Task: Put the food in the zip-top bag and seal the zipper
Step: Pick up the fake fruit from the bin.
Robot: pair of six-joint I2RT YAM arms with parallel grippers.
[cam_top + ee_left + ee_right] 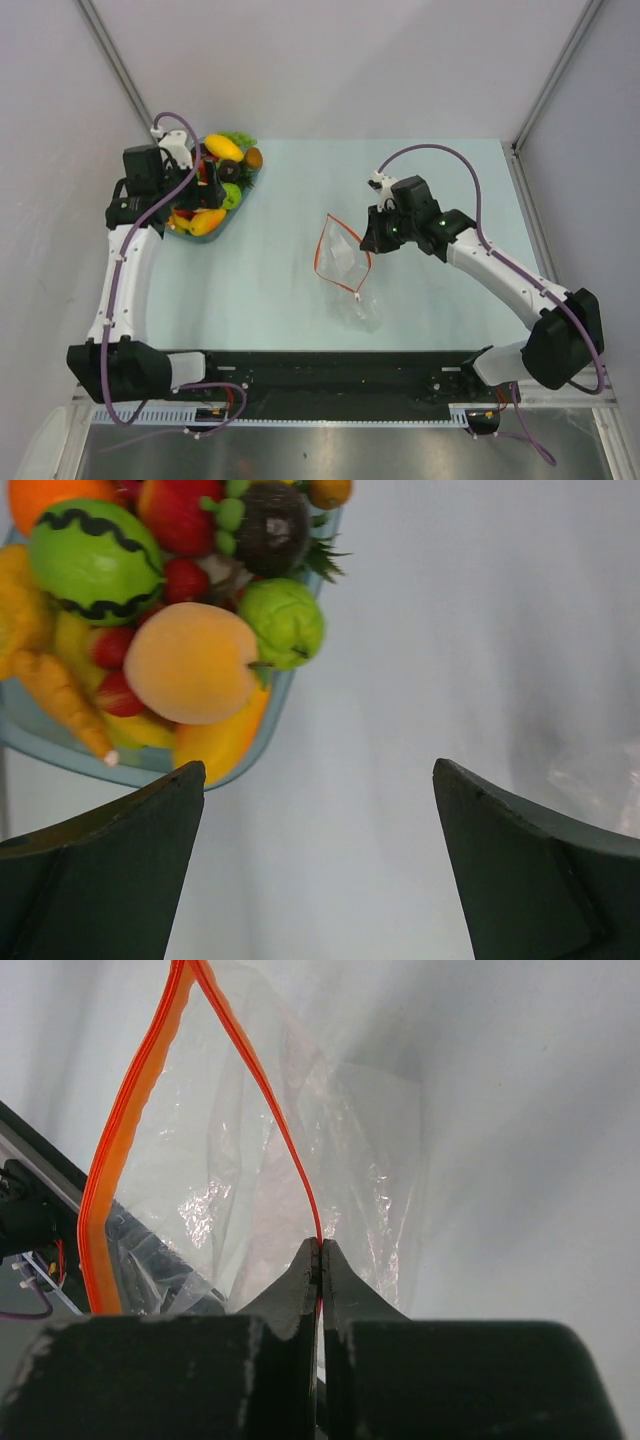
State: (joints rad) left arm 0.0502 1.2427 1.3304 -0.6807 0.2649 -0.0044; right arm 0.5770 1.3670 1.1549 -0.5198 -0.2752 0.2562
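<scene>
The food (pixel 215 185) is a pile of glossy toy fruits and vegetables in a bluish dish (pixel 60 760) at the table's far left; a peach (pixel 190 663), a green apple (pixel 283 623) and a striped melon (pixel 95 560) show up close. My left gripper (pixel 315 770) hangs open just beside the dish, nothing between its fingers. The zip-top bag (pixel 342 258) lies mid-table with its mouth spread wide. My right gripper (pixel 321 1245) is shut on one lip of the red-orange zipper (pixel 130 1160), holding that edge up. I see no food inside the bag.
A black rail (pixel 330 375) runs along the near table edge, between the arm bases. White walls with metal corner posts (pixel 555 80) close in the far side. The bag's crumpled lower end (pixel 362 312) rests on the pale table (pixel 450 170).
</scene>
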